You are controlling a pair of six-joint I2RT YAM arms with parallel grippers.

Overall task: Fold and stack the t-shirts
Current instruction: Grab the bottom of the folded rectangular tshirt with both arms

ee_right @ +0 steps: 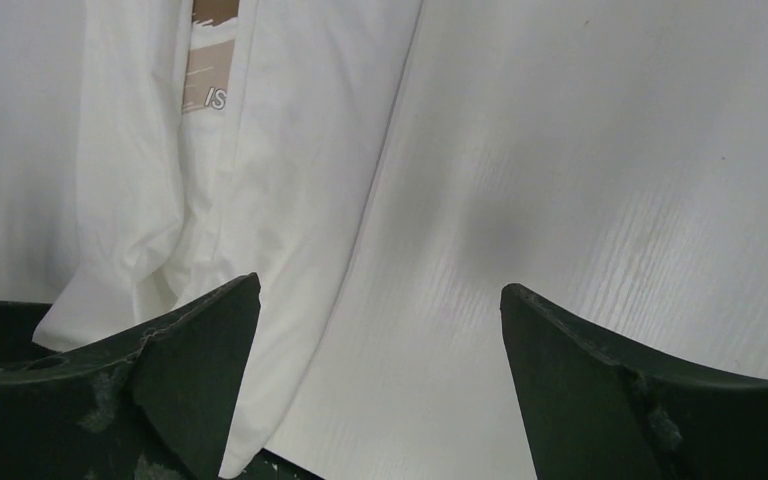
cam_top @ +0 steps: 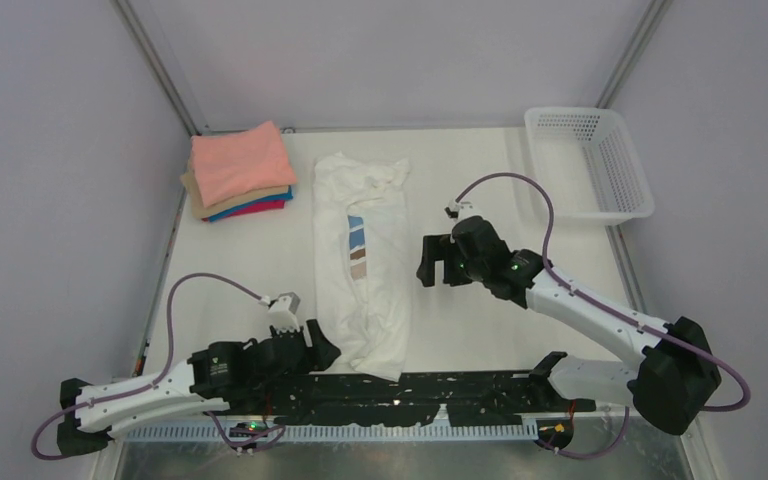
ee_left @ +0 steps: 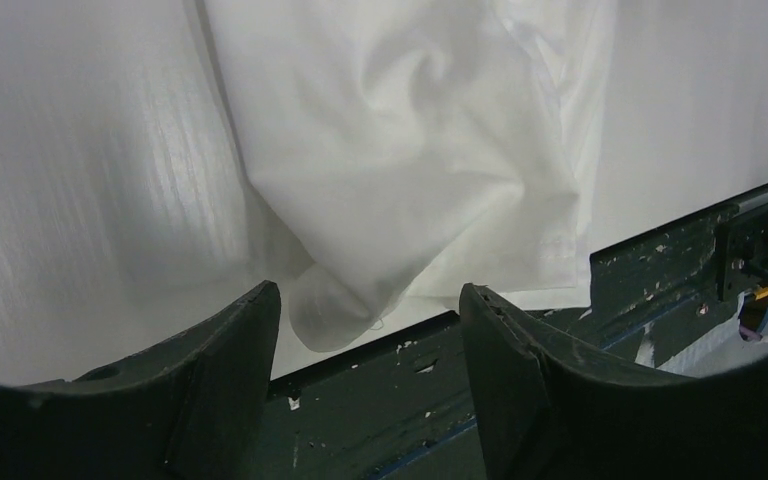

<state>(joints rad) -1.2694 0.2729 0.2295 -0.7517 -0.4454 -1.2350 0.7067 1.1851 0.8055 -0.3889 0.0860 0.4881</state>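
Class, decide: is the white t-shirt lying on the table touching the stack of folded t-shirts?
Apart. The top view shows a strip of bare table between the white t-shirt and the folded stack.

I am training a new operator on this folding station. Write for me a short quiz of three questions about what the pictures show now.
1. True or false: the white t-shirt lies on the table, outside the basket.
2. Which colour tops the folded stack? A blue, B salmon-pink, C magenta.
3. Which gripper is at the shirt's near hem?
Key: 1 true; 2 B; 3 the left gripper.
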